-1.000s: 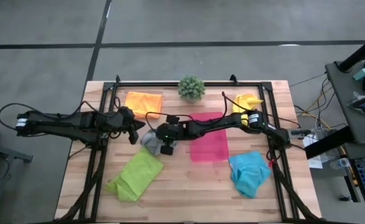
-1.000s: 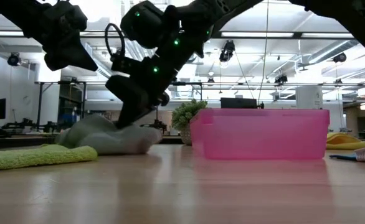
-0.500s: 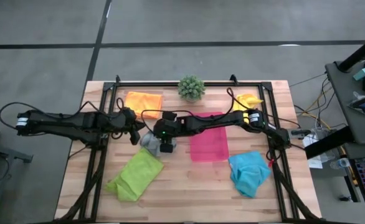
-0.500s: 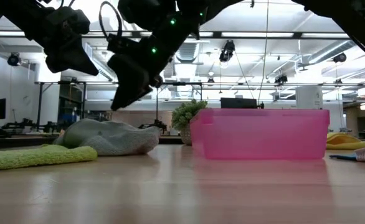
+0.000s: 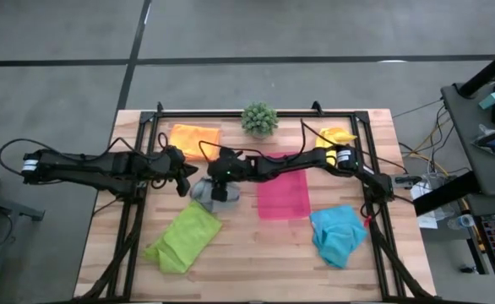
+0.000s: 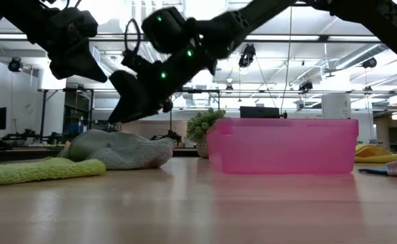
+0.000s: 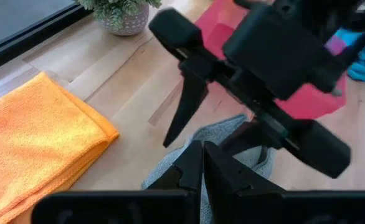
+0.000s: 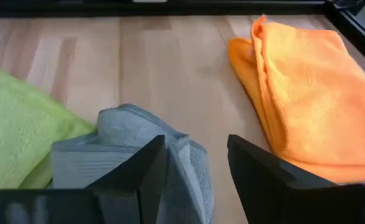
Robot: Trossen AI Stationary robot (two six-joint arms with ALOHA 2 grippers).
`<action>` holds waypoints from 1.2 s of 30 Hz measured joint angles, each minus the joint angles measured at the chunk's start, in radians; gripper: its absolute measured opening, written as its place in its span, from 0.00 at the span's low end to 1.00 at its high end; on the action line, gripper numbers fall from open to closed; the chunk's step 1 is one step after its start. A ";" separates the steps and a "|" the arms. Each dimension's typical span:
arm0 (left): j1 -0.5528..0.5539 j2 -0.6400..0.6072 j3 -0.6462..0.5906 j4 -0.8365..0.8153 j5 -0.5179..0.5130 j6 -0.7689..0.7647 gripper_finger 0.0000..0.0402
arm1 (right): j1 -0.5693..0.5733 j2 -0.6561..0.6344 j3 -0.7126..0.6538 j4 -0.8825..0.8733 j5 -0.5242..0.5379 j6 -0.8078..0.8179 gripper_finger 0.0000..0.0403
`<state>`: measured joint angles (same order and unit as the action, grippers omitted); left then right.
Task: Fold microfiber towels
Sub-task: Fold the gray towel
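Grey crumpled microfiber towel [image 5: 205, 192] on worktop [image 5: 247, 253], directly beneath right hand [image 5: 220, 187], fingers apart, empty; left hand [image 5: 182, 181] beside, fingers together.

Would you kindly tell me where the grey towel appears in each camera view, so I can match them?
High view: grey towel, left of the pink tray.
Low view: crumpled mound, left of the tray.
Left wrist view: low centre, tray behind.
Right wrist view: low centre; tray not visible.
Shared landmark: pink tray.
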<state>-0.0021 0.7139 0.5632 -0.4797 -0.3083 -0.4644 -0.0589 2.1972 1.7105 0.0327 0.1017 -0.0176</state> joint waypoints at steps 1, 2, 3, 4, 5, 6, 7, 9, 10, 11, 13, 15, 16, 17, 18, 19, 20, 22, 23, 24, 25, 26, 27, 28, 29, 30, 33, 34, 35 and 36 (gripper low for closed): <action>0.000 0.000 0.000 0.001 -0.009 0.000 0.00 | 0.000 0.002 -0.018 0.030 -0.001 0.005 0.40; 0.000 0.001 0.000 0.001 -0.016 0.000 0.00 | -0.001 0.007 -0.034 0.056 -0.005 0.012 0.40; 0.000 0.003 0.000 0.001 -0.020 0.000 0.00 | -0.003 0.014 -0.045 0.076 -0.005 0.022 0.40; 0.000 0.004 0.000 0.001 -0.021 0.000 0.00 | -0.005 0.022 -0.053 0.093 -0.007 0.027 0.39; 0.000 0.004 0.000 0.001 -0.021 0.000 0.00 | -0.008 0.033 -0.059 0.113 -0.007 0.033 0.39; 0.000 0.004 0.000 0.001 -0.021 0.000 0.00 | -0.012 0.041 -0.064 0.121 -0.007 0.041 0.38; 0.000 0.004 0.000 0.002 -0.021 0.000 0.00 | -0.014 0.049 -0.067 0.123 -0.005 0.044 0.37; 0.000 0.004 0.000 0.002 -0.022 0.000 0.00 | -0.017 0.064 -0.068 0.129 -0.001 0.038 0.35; 0.000 0.004 0.000 0.002 -0.022 0.000 0.00 | -0.017 0.066 -0.068 0.125 -0.001 0.035 0.33; 0.000 0.004 0.000 0.002 -0.022 0.000 0.00 | -0.015 0.066 -0.068 0.123 -0.004 0.031 0.31; 0.000 0.004 0.000 0.006 -0.026 0.000 0.00 | -0.013 0.064 -0.062 0.130 -0.005 0.007 0.26; 0.000 0.004 0.000 0.006 -0.033 0.000 0.00 | -0.010 0.051 -0.061 0.129 -0.007 -0.011 0.18; 0.000 0.004 0.000 0.008 -0.035 0.000 0.00 | -0.010 0.043 -0.061 0.130 -0.007 -0.021 0.14; 0.000 0.004 0.000 0.008 -0.037 0.000 0.00 | -0.010 0.035 -0.062 0.124 -0.006 -0.029 0.10; 0.000 0.004 0.000 0.008 -0.038 0.000 0.00 | -0.009 0.024 -0.062 0.118 -0.005 -0.044 0.06; 0.000 0.004 0.000 0.010 -0.038 0.000 0.00 | -0.009 0.010 -0.062 0.105 -0.005 -0.057 0.04; 0.000 0.004 0.000 0.009 -0.038 0.000 0.00 | -0.008 -0.003 -0.062 0.093 -0.004 -0.070 0.04; 0.000 0.004 0.000 0.011 -0.038 0.000 0.00 | -0.004 -0.038 -0.060 0.070 -0.005 -0.091 0.03; 0.000 0.004 0.000 0.011 -0.038 0.000 0.00 | -0.002 -0.056 -0.060 0.059 -0.005 -0.104 0.02; 0.000 0.004 0.000 0.017 -0.038 0.000 0.00 | -0.002 -0.079 -0.062 0.053 -0.005 -0.111 0.02; 0.000 0.004 0.000 0.026 -0.037 0.000 0.00 | 0.001 -0.100 -0.066 0.047 -0.004 -0.127 0.02; 0.000 0.004 0.000 0.034 -0.038 0.001 0.00 | 0.002 -0.125 -0.073 0.047 -0.004 -0.134 0.02; 0.000 0.004 0.000 0.041 -0.038 0.001 0.00 | 0.003 -0.151 -0.085 0.048 -0.004 -0.139 0.02; 0.000 0.004 0.000 0.046 -0.038 0.001 0.00 | 0.003 -0.172 -0.095 0.053 -0.005 -0.139 0.02; 0.000 0.004 0.000 0.053 -0.038 0.001 0.00 | 0.003 -0.194 -0.104 0.056 -0.005 -0.133 0.02; 0.000 0.004 0.000 0.056 -0.038 0.001 0.00 | 0.002 -0.211 -0.116 0.053 -0.005 -0.114 0.02; 0.000 0.004 0.000 0.054 -0.038 0.001 0.00 | -0.005 -0.237 -0.137 0.005 -0.005 -0.056 0.03; 0.000 0.004 0.000 0.054 -0.038 0.001 0.00 | -0.008 -0.240 -0.143 -0.017 -0.006 -0.038 0.04; 0.000 0.004 0.000 0.054 -0.038 0.001 0.00 | -0.010 -0.239 -0.150 -0.037 -0.006 -0.016 0.06; 0.000 0.003 0.000 0.054 -0.038 0.001 0.00 | -0.011 -0.227 -0.156 -0.041 -0.005 0.007 0.08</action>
<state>-0.0024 0.7174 0.5632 -0.4254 -0.3458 -0.4633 -0.0703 1.9703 1.5549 -0.0078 0.0964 -0.0103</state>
